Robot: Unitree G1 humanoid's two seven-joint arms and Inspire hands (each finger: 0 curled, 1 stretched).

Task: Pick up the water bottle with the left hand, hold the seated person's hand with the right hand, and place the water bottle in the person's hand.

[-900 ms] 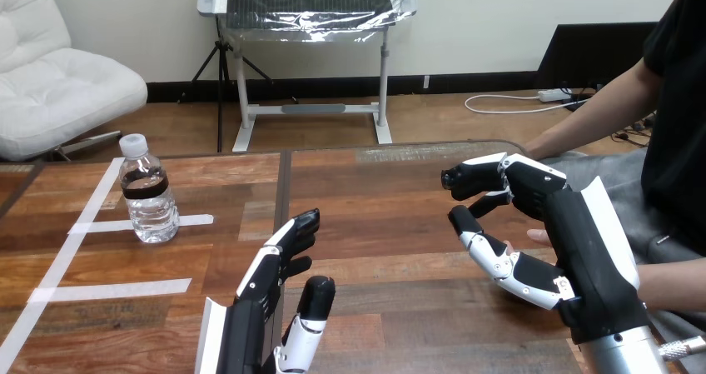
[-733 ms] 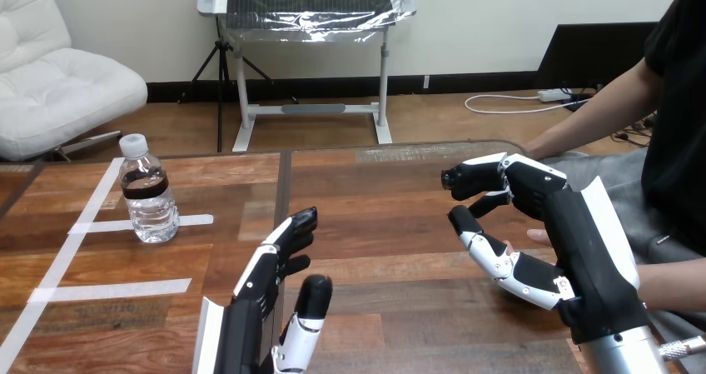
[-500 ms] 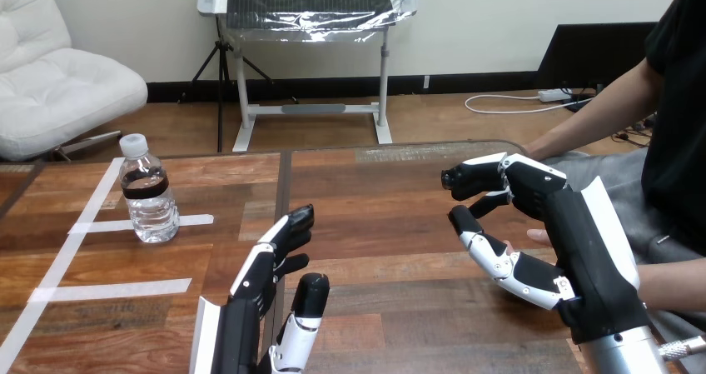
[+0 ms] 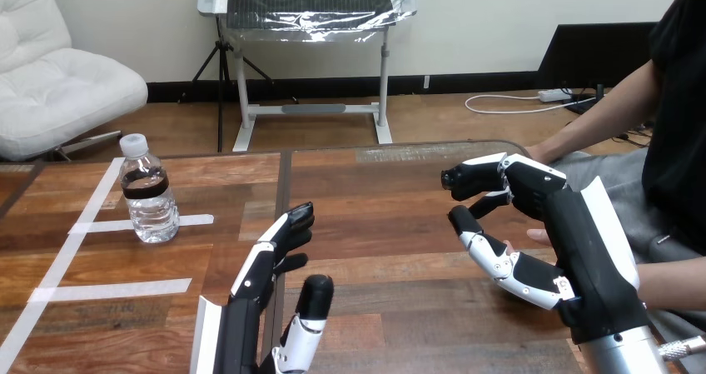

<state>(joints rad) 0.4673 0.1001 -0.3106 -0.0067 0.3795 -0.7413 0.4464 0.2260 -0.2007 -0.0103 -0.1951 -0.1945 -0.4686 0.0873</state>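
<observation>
From my head view, the water bottle (image 4: 148,192) stands upright on the wooden table (image 4: 383,191) at about 9 o'clock. It has a white cap on top and a dark band round its upper body. It sits just beside the strips of white tape (image 4: 116,289) stuck on the wood, touching the short cross strip at its base. My left hand (image 4: 266,291) comes up from the bottom edge at about 7 o'clock. Its fingers are straight and point away from me, its thumb is held apart below them, and it holds nothing. The bottle is at roughly 10 o'clock from this hand and well apart from it, with bare wood between them. My right hand (image 4: 533,224) is between 3 and 4 o'clock, turned on its side over the table's right edge. Its fingers are loosely bent at the top and its thumb is stretched out low, so there is a wide gap between them with nothing in it. A small part of the person's hand (image 4: 539,236) shows just behind my palm. I cannot tell whether it touches me, and my fingers are not curled round it. The person's other forearm (image 4: 608,112) slopes down from 2 o'clock toward the table's far right corner.
</observation>
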